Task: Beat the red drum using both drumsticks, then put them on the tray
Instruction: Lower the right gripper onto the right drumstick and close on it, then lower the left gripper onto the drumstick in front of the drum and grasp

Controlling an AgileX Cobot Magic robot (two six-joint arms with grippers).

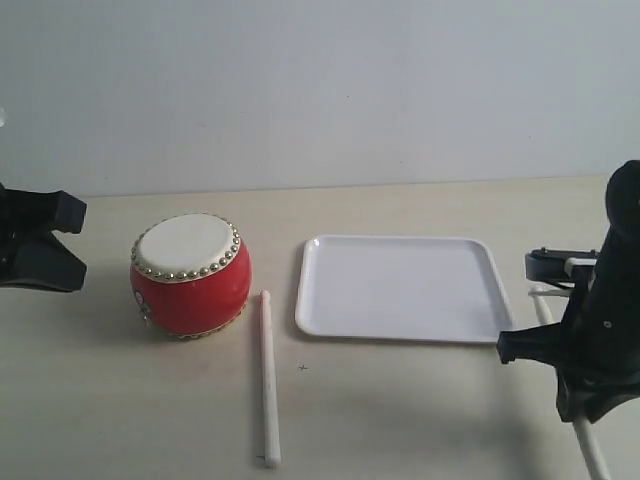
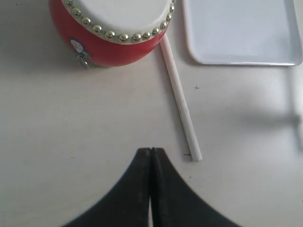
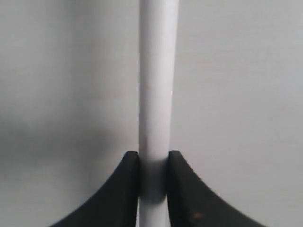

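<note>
Your left gripper is clenched on nothing: its two black fingers meet along a thin seam. In the exterior view it hangs at the left edge of the scene, apart from the red drum. The drum stands upright on the cream table, skin side up, with gold studs ringing the rim. To its right, with a gap between them, the white tray lies flat. The first drumstick rests on the table in that gap. Its far end lies just beside the drum's lower curve — whether it touches there you cannot tell — and the rest runs toward the near edge of the table, clear of the tray. Your right gripper is grasping the second drumstick; the wrist view shows a black finger pressed against each side of the white shaft. In the exterior view that stick shows just off the tray's right side and passes under the right arm — its near end pokes out below the gripper at the frame's lower edge. It is lifted slightly off the table.
</note>
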